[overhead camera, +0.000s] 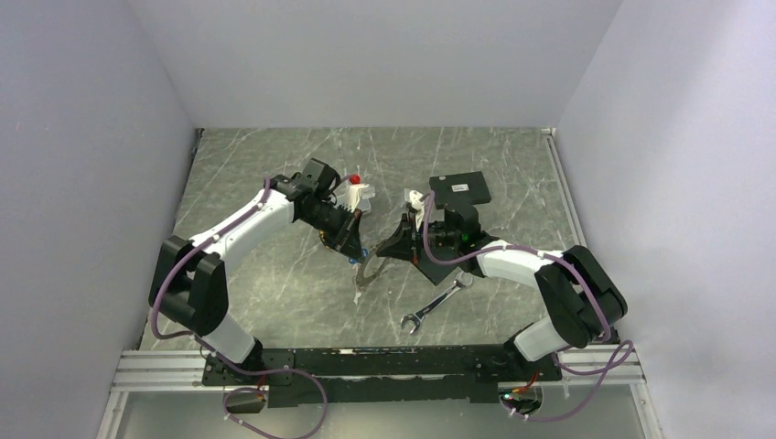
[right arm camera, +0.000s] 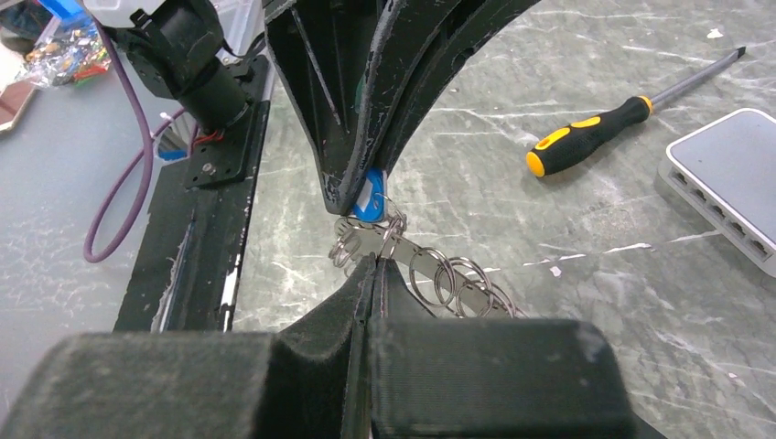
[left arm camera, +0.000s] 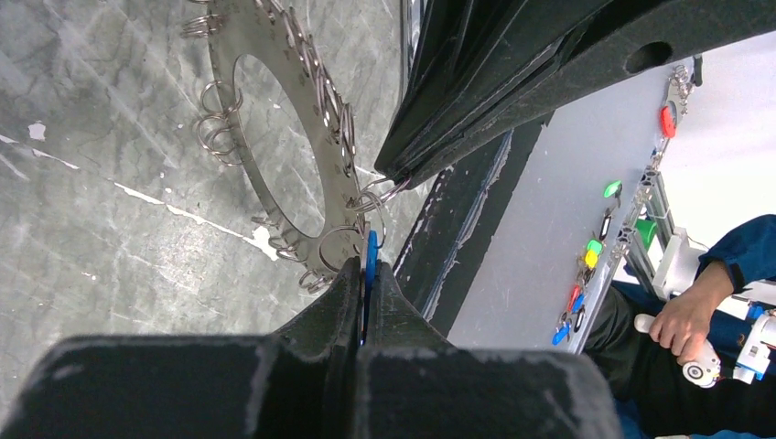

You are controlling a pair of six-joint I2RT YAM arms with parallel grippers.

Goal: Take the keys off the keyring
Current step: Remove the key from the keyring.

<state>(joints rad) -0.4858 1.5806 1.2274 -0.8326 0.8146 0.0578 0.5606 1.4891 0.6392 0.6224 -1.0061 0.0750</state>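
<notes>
Three white walls point(overhead camera: 366, 64), grey marbled table point(overhead camera: 265, 174), left tool point(left arm camera: 364, 274) pinching blue tag point(left arm camera: 371, 249), right tool point(right arm camera: 375, 274) clamping keyring point(left arm camera: 247, 32)

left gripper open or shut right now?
Shut on the blue tag: the left wrist view shows the left gripper clamped flat on both its sides, no gap.

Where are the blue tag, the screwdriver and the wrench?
blue tag point(right arm camera: 369, 201): right wrist view, on its round blue face.
screwdriver point(right arm camera: 586, 135): right wrist view, on the black and yellow handle.
wrench point(overhead camera: 437, 302): top view, on the middle of its shaft.
</notes>
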